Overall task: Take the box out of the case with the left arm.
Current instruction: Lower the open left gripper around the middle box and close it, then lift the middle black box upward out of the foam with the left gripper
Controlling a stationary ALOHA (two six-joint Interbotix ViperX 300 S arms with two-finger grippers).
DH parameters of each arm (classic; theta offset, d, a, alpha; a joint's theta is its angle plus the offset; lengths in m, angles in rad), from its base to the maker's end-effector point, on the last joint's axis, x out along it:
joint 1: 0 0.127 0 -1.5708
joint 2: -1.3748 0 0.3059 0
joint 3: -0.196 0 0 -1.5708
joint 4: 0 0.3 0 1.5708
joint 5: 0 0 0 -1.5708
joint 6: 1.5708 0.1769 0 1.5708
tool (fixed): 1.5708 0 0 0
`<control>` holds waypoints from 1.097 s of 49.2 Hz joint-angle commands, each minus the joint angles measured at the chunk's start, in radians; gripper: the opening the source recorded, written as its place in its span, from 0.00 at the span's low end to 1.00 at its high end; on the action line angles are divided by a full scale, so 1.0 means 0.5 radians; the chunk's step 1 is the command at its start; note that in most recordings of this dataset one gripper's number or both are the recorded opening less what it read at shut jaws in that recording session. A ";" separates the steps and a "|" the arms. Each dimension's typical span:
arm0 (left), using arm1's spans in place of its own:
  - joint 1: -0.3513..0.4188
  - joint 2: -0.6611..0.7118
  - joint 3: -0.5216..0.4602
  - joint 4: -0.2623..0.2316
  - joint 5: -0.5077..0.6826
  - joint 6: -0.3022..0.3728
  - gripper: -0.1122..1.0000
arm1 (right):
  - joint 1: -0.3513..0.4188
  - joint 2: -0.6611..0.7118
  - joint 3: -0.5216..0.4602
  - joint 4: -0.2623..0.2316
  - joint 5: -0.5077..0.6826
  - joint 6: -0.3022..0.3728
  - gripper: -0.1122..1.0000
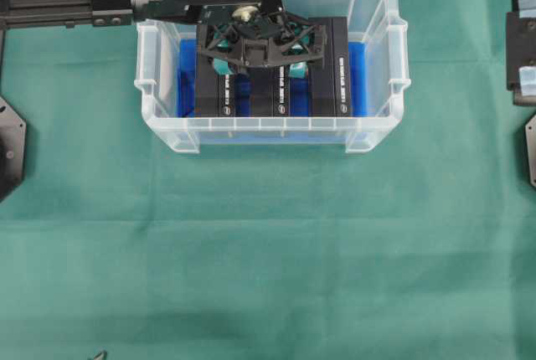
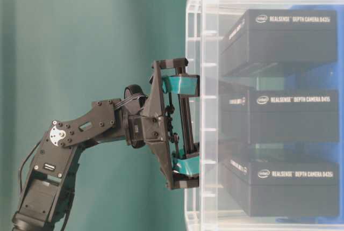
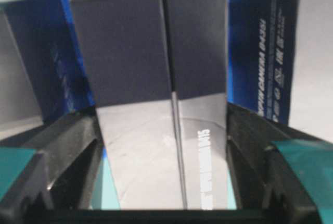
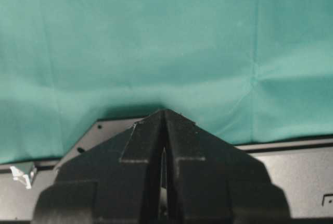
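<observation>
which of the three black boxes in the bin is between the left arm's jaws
The middle box of the three in the case: the left gripper straddles it, a teal pad on each side, while the left box and right box stand outside.

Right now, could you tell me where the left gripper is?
In the overhead view the left gripper is inside the case, upper centre, its teal pads straddling the middle box of three.

We see three boxes side by side in the case (image 1: 373,75), which sits on the cloth (image 1: 268,251). Our left gripper (image 1: 258,67) reaches in, straddling the middle box (image 1: 264,100).
</observation>
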 commanded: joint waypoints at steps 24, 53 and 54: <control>-0.012 -0.080 -0.077 -0.018 0.018 0.003 0.65 | 0.000 -0.009 -0.021 -0.006 -0.006 0.000 0.10; 0.006 -0.172 -0.650 -0.086 0.712 0.015 0.65 | 0.000 -0.006 -0.021 -0.009 -0.006 0.003 0.10; 0.006 -0.178 -0.675 -0.083 0.736 0.015 0.65 | 0.000 -0.006 -0.021 -0.006 -0.006 0.003 0.10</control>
